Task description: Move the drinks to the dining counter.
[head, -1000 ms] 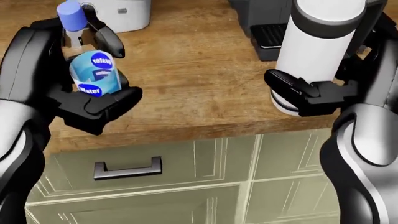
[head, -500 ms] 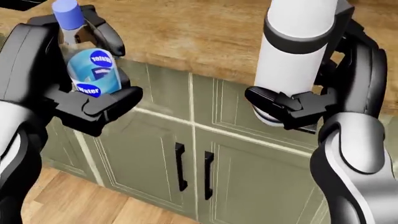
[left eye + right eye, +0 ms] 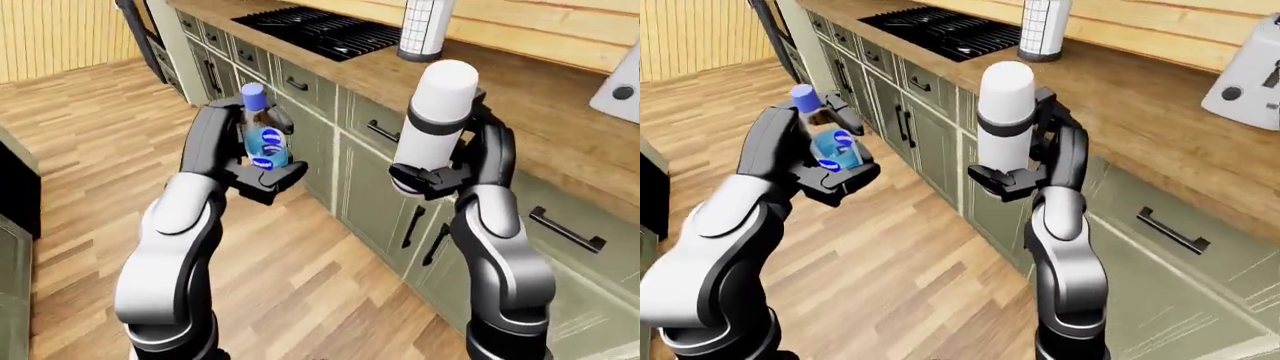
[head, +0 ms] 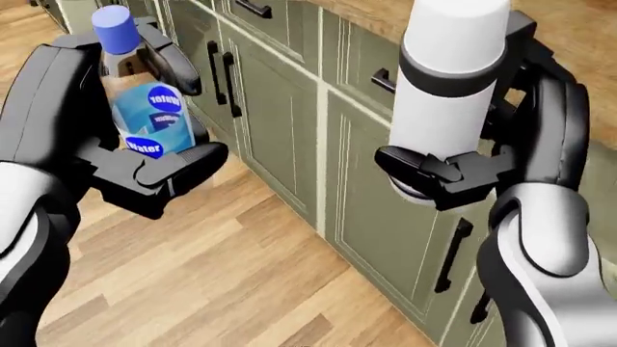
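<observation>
Bottle [image 4: 145,116] left, tumbler [image 4: 445,94] right — cabinets [image 4: 289,123] behind.

There are two drinks: one water bottle [image 4: 145,108] with a blue cap and one tall white bottle [image 4: 445,87]. There are two black hands, one left hand [image 4: 116,155] and one right hand [image 4: 482,155]. One stove [image 3: 320,30] sits on one long table [image 3: 540,97].

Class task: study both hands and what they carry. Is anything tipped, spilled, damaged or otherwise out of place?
Nothing stands out. The left hand is shut on a capped water bottle, upright. The right hand is shut on a white tumbler, upright too. No spill shows on the floor.
</observation>
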`<state>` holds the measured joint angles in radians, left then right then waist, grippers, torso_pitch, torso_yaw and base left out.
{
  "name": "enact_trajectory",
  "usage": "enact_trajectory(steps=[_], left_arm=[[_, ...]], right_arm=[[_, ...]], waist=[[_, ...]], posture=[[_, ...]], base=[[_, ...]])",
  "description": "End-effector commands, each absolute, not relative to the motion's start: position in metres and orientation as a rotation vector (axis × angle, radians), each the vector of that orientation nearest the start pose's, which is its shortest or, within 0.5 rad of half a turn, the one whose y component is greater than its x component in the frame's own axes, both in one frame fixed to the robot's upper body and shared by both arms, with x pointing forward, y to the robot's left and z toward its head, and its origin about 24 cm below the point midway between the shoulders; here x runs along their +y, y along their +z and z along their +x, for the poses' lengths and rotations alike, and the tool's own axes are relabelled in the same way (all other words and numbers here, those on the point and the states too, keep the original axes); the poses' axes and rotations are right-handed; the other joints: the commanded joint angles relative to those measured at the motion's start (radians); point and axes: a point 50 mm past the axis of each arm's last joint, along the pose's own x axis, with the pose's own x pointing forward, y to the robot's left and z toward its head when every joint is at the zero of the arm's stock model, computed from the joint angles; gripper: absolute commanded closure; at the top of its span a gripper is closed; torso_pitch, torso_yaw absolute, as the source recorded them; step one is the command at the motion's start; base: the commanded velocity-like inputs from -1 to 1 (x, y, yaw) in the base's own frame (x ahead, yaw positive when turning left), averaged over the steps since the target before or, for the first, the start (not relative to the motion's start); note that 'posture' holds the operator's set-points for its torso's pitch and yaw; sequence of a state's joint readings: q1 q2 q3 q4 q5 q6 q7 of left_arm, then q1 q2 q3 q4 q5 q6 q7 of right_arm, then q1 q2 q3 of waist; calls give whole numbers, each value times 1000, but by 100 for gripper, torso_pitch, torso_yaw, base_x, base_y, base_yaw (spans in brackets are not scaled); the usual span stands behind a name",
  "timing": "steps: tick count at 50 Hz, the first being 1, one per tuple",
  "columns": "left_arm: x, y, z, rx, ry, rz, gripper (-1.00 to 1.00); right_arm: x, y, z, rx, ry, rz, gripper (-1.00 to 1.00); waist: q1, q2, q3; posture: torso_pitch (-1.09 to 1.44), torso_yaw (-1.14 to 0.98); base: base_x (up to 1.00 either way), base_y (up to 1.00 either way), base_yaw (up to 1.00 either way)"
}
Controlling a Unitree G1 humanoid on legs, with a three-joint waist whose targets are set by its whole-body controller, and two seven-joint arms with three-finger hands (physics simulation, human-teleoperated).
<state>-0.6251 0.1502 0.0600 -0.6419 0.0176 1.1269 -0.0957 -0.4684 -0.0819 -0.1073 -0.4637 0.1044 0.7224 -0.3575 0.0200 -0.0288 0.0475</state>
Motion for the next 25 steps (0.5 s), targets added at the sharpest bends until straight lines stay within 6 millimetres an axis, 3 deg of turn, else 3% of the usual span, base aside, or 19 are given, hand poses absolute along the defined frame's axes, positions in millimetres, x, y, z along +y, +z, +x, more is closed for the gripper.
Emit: enact_trajectory(steps=[1, 4, 5, 6, 7, 8, 12, 16, 19, 21, 22, 23, 24, 25], left_arm=[[142, 257, 272, -245, -77, 155, 100], [142, 256, 272, -244, -79, 153, 100], [142, 256, 272, -244, -81, 151, 100], [142, 256, 272, -243, -80, 151, 100], [143, 255, 272, -243, -80, 150, 100], [143, 255, 271, -243, -81, 150, 100], [143, 254, 271, -243, -80, 150, 100], [142, 253, 271, -243, -82, 150, 100], [142, 252, 272, -242, -83, 150, 100], [142, 252, 272, -242, -83, 151, 100], [142, 252, 272, -241, -82, 151, 100], [142, 252, 271, -242, -82, 151, 100], [142, 252, 271, -242, -82, 151, 100], [142, 252, 271, -242, -83, 151, 100]], right_arm=[[-156, 220, 285, -296, -240, 64, 100], [-156, 219, 285, -294, -235, 57, 100], [-155, 219, 285, -293, -233, 54, 100], [-155, 219, 285, -292, -232, 54, 100], [-155, 219, 285, -292, -232, 54, 100], [-155, 218, 286, -291, -232, 53, 100], [-155, 217, 286, -289, -231, 51, 100], [-155, 215, 286, -285, -228, 49, 100], [-155, 214, 286, -284, -227, 48, 100], [-155, 214, 286, -283, -226, 46, 100], [-156, 214, 286, -283, -226, 47, 100], [-155, 214, 286, -282, -226, 46, 100], [-155, 214, 286, -282, -225, 46, 100], [-155, 213, 286, -282, -224, 46, 100]], waist=[[5, -3, -18], [-2, 49, -20], [-3, 74, -25], [0, 113, -41], [8, 99, -33], [6, 100, -28], [33, 56, -37], [18, 19, -16], [9, -14, -16], [8, -64, -31], [5, -99, -67], [-6, -48, -23], [4, -60, -18], [6, -57, -27]], posture=[[0, 0], [0, 0], [0, 0], [0, 0], [0, 0], [0, 0], [0, 0], [0, 0], [0, 0], [0, 0], [0, 0], [0, 0], [0, 0], [0, 0]], base=[[0, 0, 100], [0, 0, 100], [0, 0, 100], [0, 0, 100], [0, 0, 100], [0, 0, 100], [0, 0, 100], [0, 0, 100], [0, 0, 100], [0, 0, 100], [0, 0, 100], [0, 0, 100], [0, 0, 100], [0, 0, 100]])
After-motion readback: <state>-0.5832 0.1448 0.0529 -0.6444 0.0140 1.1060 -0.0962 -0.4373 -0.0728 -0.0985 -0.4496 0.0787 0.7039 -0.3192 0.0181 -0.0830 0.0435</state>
